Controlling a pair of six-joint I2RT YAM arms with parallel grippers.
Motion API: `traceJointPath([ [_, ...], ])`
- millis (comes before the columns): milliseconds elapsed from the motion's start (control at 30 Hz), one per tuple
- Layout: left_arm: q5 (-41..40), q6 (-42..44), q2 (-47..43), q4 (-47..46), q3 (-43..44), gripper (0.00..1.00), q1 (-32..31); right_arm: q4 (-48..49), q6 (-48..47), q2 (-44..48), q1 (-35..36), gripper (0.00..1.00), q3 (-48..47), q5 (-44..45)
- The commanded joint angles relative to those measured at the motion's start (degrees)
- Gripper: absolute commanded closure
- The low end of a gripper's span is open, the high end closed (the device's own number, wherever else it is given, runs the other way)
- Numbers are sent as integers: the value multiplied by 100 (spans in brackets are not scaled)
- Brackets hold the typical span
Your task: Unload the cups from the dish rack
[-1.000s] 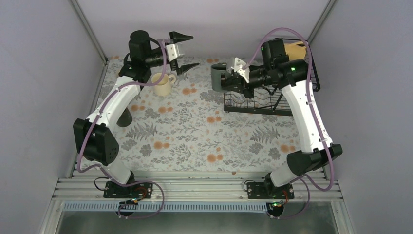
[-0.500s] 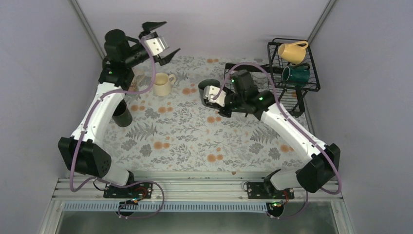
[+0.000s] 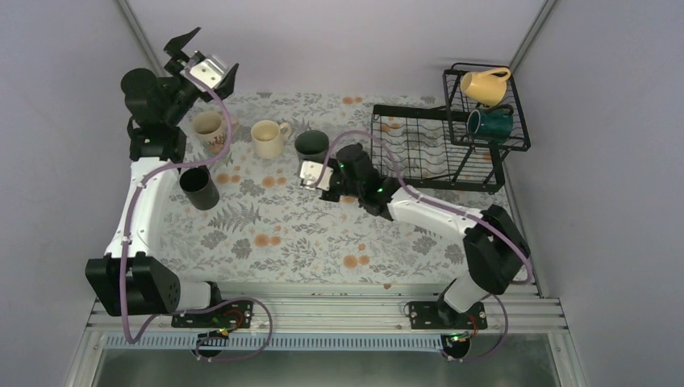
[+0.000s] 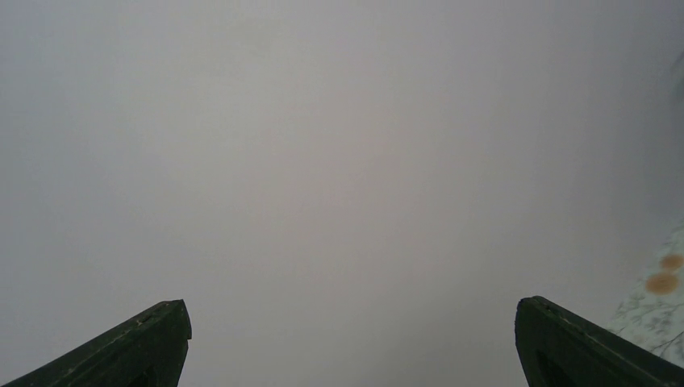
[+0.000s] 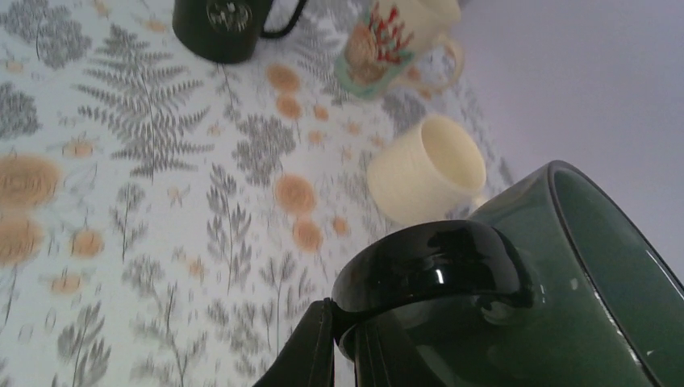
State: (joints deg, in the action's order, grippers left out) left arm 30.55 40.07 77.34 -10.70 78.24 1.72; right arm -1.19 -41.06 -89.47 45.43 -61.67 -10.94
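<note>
The left gripper (image 3: 204,58) is held high at the far left corner, its fingers spread wide with nothing between them; in its own wrist view only the two dark fingertips (image 4: 145,347) are seen, cut off at the bottom edge against blank grey wall, with a sliver of the floral tablecloth (image 4: 657,314) at the right; the right gripper (image 3: 310,172) is reached low over the middle of the table, its fingers closed on the handle of the dark grey-green mug (image 3: 311,145); in the right wrist view the mug is shown tilted and cropped by the frame, and whether its base touches the cloth cannot be told; to its left the plain cream mug (image 3: 266,139) is stood upright, then the printed cream mug (image 3: 208,129), with the black mug (image 3: 199,187) nearer the arms; the dish rack (image 3: 419,153) is seen at the far right, apart from the held mug; the yellow mug (image 3: 482,85) and the dark teal mug (image 3: 488,122) are seen tipped on their sides in its raised basket tier; whether anything lies in the lower tray cannot be told through the wires
</note>
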Motion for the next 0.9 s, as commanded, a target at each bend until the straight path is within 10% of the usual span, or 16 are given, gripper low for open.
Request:
traceJointPath([
  [0,-89,-78,-296,-398,-276,0,301,2298,114,-307,567,96,22,598],
  [867,575,-512,-720,-1061,-1288,0,1953,5173,39,-3168,1707,96,-605,1703],
])
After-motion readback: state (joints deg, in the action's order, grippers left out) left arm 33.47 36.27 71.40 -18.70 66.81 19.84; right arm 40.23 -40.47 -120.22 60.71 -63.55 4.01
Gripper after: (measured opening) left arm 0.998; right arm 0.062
